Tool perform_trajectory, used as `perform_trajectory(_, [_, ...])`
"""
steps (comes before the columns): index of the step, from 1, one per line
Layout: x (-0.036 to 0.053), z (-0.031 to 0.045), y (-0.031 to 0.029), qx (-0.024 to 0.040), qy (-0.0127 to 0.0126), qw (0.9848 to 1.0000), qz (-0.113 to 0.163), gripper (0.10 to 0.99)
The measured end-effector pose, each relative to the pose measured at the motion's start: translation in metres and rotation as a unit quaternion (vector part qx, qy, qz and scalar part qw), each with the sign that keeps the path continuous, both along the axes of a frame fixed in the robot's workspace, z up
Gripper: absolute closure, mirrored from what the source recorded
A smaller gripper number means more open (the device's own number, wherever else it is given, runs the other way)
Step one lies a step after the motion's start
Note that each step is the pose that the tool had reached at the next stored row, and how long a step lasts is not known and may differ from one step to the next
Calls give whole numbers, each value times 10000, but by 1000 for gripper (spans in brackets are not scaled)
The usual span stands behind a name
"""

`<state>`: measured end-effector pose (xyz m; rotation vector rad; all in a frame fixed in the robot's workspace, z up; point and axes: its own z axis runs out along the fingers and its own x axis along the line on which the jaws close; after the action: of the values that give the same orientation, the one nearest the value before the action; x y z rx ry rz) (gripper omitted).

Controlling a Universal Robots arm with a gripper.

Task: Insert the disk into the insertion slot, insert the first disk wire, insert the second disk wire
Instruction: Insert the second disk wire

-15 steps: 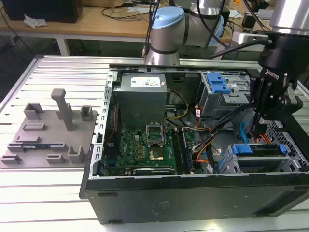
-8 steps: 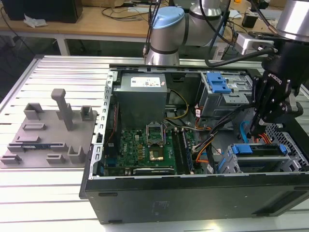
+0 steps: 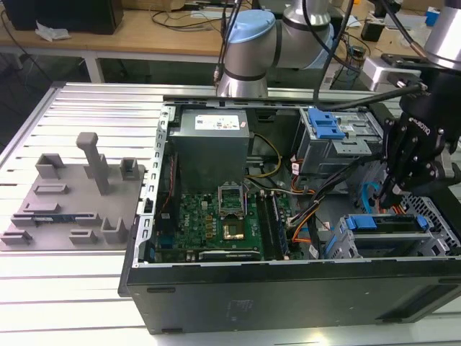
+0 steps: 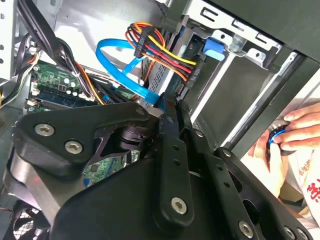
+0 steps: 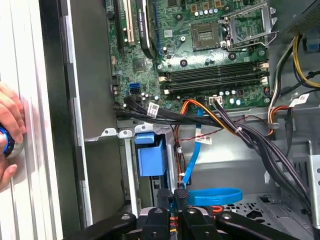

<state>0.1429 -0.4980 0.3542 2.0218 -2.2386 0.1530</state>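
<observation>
Here, an open computer case (image 3: 288, 288) fills the middle and right of the exterior view, lying on a ribbed metal table (image 3: 86, 108). The black gripper (image 3: 392, 193) hangs at the right of the frame, over the rear of the slot (image 3: 436, 216), a low grey perforated cage at the lower right. The disk (image 3: 382, 225) sits inside that cage, its blue carrier front showing just below the gripper. In the second wrist view the gripper's fingers (image 4: 170, 112) are pinched together on the black plug of a blue flat wire (image 4: 120, 55), which loops up at the top centre beside a bundle of red, yellow and black wires (image 4: 165, 50). In the first wrist view the same plug is clamped at the bottom centre, with the green board (image 5: 200, 45) across the top. A person's hand (image 5: 9, 135) holds a round blue-ringed object (image 5: 5, 142) at the left edge.
</observation>
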Motion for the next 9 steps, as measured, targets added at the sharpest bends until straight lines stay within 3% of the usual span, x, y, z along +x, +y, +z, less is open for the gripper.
perform_trajectory(4, [24, -20, -121, 94, 17, 10000, 12, 925])
perform_trajectory(6, [30, -25, -143, 186, 21, 9998, 10, 925])
perform_trajectory(9, [32, -26, -148, 215, 21, 9998, 11, 925])
